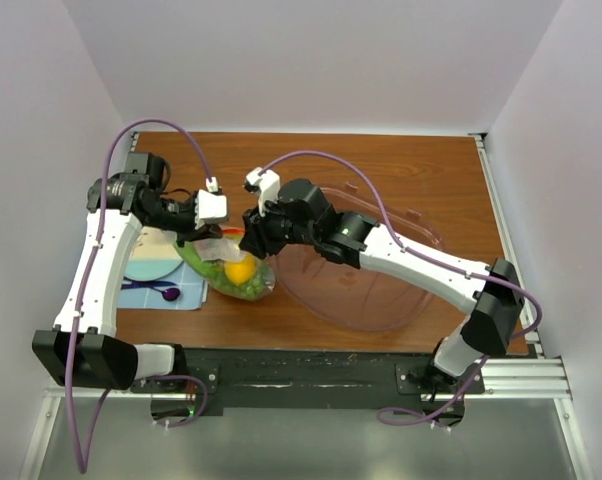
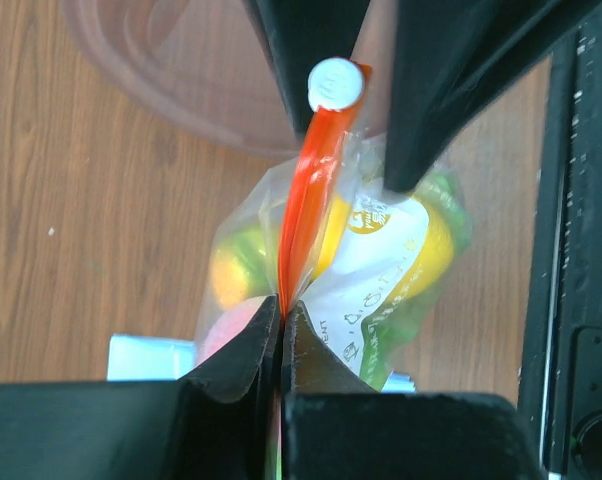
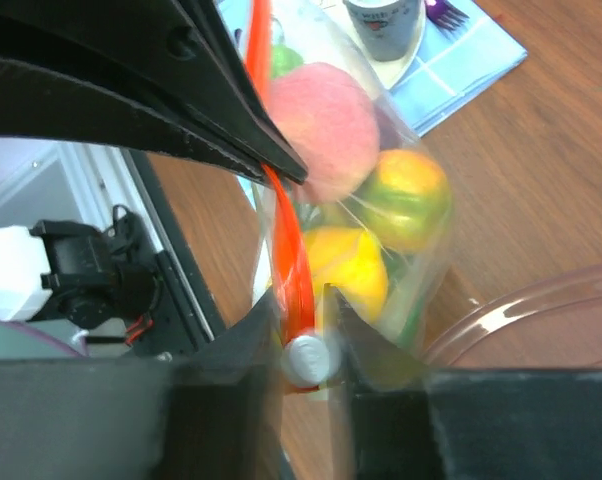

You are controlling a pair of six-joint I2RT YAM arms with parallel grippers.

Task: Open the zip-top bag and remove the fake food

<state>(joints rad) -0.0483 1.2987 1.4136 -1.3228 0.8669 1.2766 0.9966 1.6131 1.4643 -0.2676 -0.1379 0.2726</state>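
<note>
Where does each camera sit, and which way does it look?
Top camera: above and behind the arms, looking down at the table; both whole arms show, meeting over the zip-top bag.
Left wrist camera: on the left arm, looking along the left gripper, pinched on the orange zip strip.
Right wrist camera: on the right arm, looking along the right gripper at the white slider.
Shared: both wrist views show strip, slider and fake food.
</note>
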